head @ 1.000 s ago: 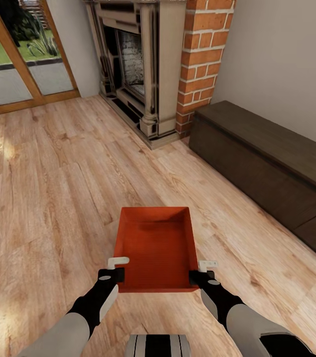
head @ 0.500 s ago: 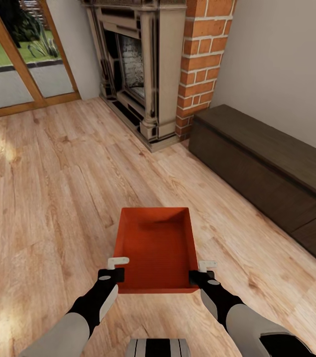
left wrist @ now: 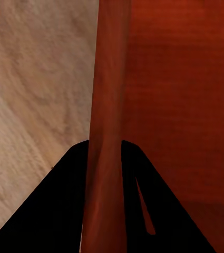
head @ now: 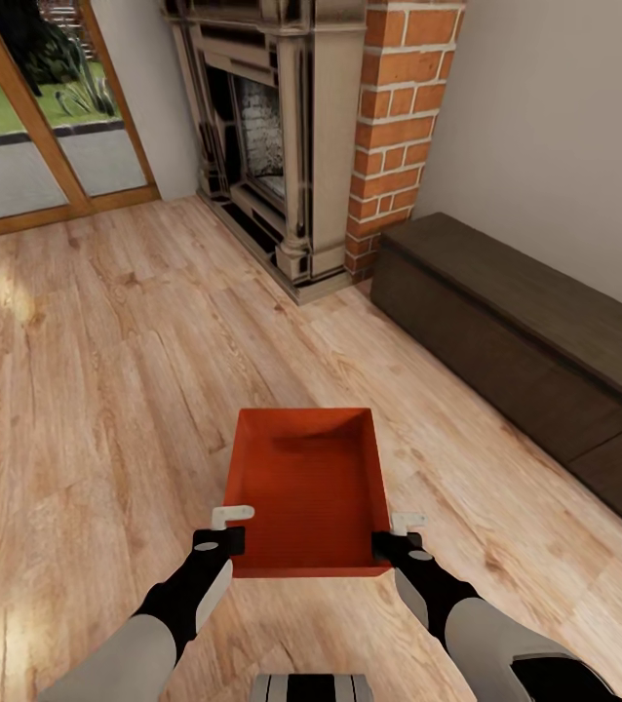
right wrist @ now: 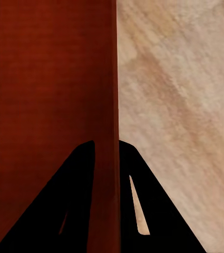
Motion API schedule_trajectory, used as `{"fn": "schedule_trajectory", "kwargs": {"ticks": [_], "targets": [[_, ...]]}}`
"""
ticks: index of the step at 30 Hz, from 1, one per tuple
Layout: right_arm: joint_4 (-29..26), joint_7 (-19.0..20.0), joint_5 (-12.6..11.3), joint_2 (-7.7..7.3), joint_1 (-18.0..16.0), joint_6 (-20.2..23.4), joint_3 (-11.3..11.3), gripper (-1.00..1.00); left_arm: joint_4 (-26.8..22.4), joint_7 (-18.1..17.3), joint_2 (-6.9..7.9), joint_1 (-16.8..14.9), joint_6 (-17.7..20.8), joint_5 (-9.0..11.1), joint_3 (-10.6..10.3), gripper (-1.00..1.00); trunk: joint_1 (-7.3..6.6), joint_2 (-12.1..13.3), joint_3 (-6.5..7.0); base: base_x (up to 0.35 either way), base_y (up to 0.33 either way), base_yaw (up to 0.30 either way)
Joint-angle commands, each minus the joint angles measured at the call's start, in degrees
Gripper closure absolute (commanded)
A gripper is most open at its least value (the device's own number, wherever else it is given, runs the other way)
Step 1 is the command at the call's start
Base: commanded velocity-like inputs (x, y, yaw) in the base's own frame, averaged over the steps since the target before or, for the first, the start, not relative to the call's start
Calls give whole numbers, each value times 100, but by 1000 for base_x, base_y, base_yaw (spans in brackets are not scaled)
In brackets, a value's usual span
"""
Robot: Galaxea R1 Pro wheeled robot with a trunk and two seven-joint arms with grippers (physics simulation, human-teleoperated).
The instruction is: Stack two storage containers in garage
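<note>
— While the robot is in the living room, how far along is this job?

— Early, I'd say. From the head camera, one orange-red bin (head: 309, 487) is carried low in front of the trunk, above the wood plank floor (head: 106, 390), with the brick fireplace (head: 291, 146) ahead and a dark low cabinet (head: 525, 331) along the right wall. No garage in sight and no second bin in sight, so the haul, the set-down and the stacking all look undone.

— And the hands?

— Left gripper (head: 231, 526) pinches the bin's left wall near the close corner; right gripper (head: 396, 531) does the same on the right wall. Bin looks level between them.

— Left wrist camera?

— There the left gripper (left wrist: 105, 158) has its dark fingers (left wrist: 64, 211) closed narrow on either side of the bin's wall (left wrist: 107, 105), inside of the bin on one side, floor on the other.

— Right wrist?

— Mirror of that: right gripper (right wrist: 107, 150) clamped thin across the bin's wall (right wrist: 115, 79), red interior one side, pale planks (right wrist: 180, 105) the other.
</note>
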Motion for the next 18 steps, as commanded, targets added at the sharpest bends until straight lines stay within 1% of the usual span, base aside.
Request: {"fn": "schedule_trajectory", "kwargs": {"ticks": [1,18], "targets": [[0,-41,44,-31,-3,-25,-74,100,-10,192,11,-4,51,-19,-15,100,-23,40,15,0,0,0],[-5,-41,44,-31,-3,-27,-75,100,-10,192,20,-3,68,-19,-6,100,-397,722,320,0,0,0]]}}
